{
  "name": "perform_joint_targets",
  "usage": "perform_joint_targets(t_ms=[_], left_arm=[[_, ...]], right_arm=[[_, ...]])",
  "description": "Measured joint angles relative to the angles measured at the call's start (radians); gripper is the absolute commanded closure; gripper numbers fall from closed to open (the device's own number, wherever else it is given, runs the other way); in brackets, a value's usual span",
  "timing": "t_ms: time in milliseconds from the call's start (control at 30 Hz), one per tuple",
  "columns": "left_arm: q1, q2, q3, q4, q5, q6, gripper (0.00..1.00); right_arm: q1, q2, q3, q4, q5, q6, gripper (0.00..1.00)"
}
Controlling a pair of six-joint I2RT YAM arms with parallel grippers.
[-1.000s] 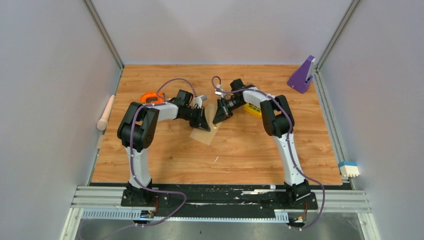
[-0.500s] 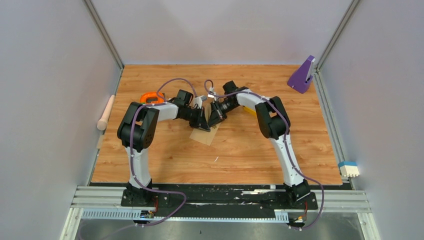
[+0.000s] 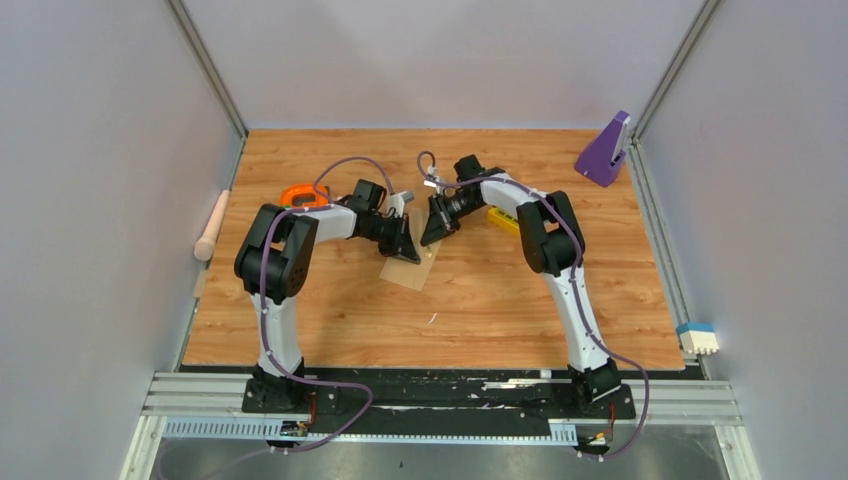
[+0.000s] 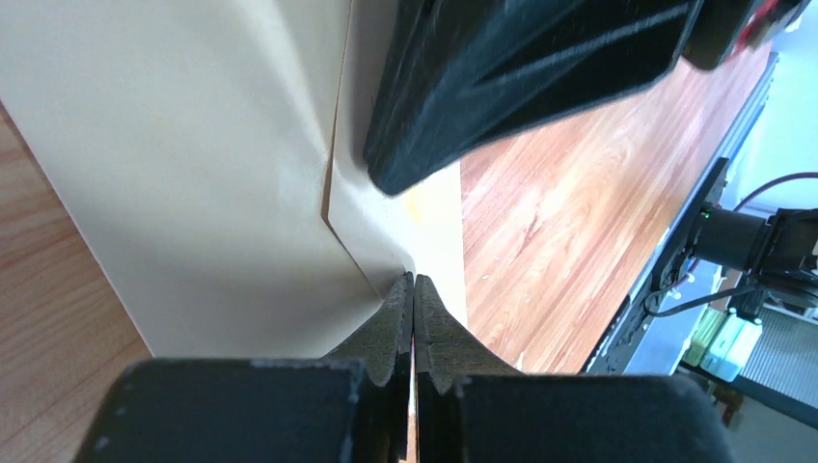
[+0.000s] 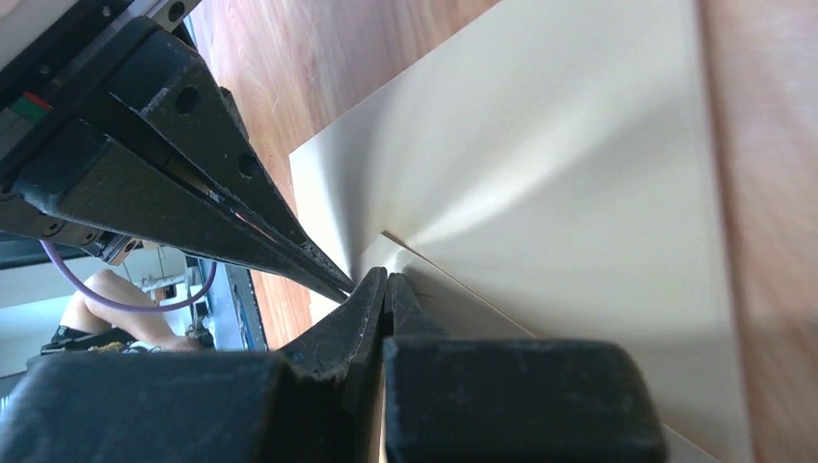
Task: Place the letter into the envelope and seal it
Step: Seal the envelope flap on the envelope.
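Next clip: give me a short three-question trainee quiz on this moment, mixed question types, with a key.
1. True or false: the left gripper and right gripper are both shut.
2. The envelope lies: A) flat on the table under both gripper tips; B) lifted in the air; C) beside the right arm's base.
3. Fill in: the tape roll behind the left arm is ___.
Key: 1 true; 2 A; 3 orange.
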Motion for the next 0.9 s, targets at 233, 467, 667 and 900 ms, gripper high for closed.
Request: perform_joint_targets(t_ms=[233,467,667,900], left_arm=[[0.000,0.000,0.000,0.000,0.000,0.000,1.00],[0.000,0.000,0.000,0.000,0.001,0.000,1.00],[0.000,0.000,0.000,0.000,0.002,0.000,1.00],[0.000,0.000,0.000,0.000,0.002,0.001,1.00]], right_arm=[[-0.019,0.005,0.019,-0.001,0.012,0.000,1.00],[-0.007,0.005,-0.001,0.006,-0.021,-0.008,1.00],[0.031,0.005,-0.003,0.002,-0.027,-0.014,1.00],[0.039,0.018,0.016,-0.022,-0.027,-0.018,1.00]])
